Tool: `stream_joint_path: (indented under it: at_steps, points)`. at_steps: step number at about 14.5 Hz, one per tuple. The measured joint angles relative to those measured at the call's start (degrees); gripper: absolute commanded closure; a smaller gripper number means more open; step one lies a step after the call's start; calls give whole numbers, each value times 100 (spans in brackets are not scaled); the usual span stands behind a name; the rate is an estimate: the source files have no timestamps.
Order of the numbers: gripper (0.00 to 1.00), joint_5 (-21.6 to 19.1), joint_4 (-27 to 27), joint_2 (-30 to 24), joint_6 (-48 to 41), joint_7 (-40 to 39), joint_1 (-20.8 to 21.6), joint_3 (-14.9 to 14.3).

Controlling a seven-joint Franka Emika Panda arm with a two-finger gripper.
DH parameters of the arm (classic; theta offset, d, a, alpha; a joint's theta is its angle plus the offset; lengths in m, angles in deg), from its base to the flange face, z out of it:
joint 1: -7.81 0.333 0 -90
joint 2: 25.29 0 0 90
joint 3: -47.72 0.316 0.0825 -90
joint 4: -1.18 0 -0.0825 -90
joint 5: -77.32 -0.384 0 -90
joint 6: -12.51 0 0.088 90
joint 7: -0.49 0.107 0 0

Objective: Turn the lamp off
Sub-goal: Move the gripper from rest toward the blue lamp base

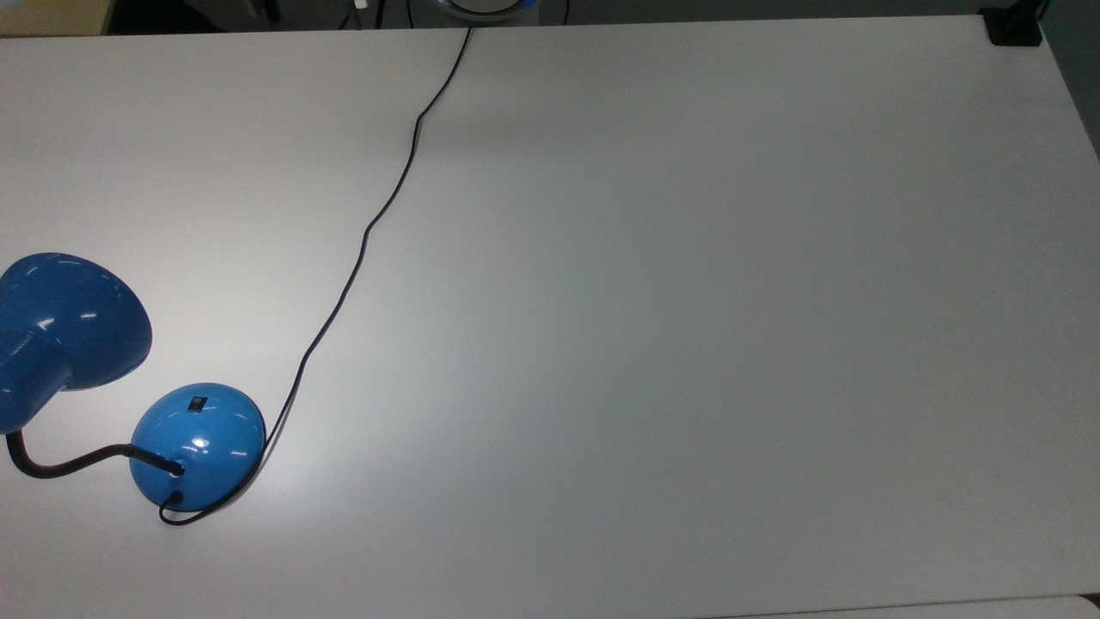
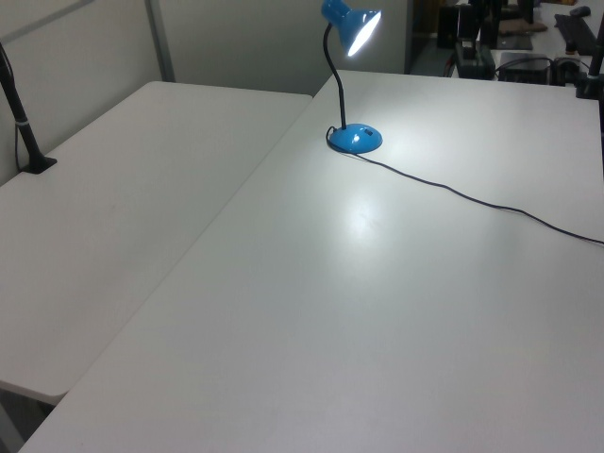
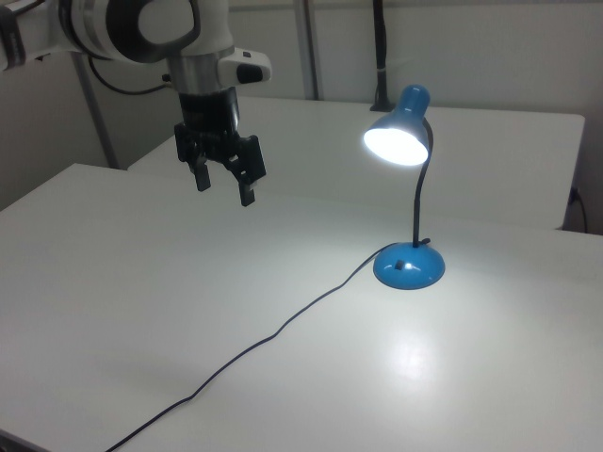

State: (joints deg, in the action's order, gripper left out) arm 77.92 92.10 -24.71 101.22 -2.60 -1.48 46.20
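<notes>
While no bin, tray or other container sits anywhere we can see, the lamp (image 3: pixel 408 188) stands lit on the white table (image 3: pixel 141 311), its shade glowing at the upper right of the right view and a bright patch lying on the tabletop below it. In the top view the lamp (image 1: pixel 129 404) occupies the lower left corner, the small black switch (image 1: pixel 198 402) facing up on its blue dome base (image 1: pixel 202 443). In the left view we find the lamp (image 2: pixel 351 85) at the upper centre, near the seam with a second table (image 2: pixel 123 189). The thin black cord (image 1: pixel 378 215) runs from the base across the table and over its far edge at the top of the top view. A pale wall and upright posts close the background of the right view.

At the upper left of the right view, the arm (image 3: pixel 141 28) hangs its gripper (image 3: pixel 222 185) pointing down above the table, well apart from the lamp, fingers spread and holding nothing.
</notes>
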Motion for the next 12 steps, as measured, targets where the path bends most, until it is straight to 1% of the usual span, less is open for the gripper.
stream_joint_path:
  at_steps: [7,8,9,10,11,12]
  points:
    - [0,0,-29,3,213,-51,1,-36]
    - [13,0,-29,3,213,-126,1,-38]
    - [30,0,-29,7,213,-219,1,-41]
    - [73,0,-29,16,214,-338,1,-45]
    - [99,0,-24,44,214,-552,0,-55]
    - [100,0,-19,77,287,-792,0,-70]
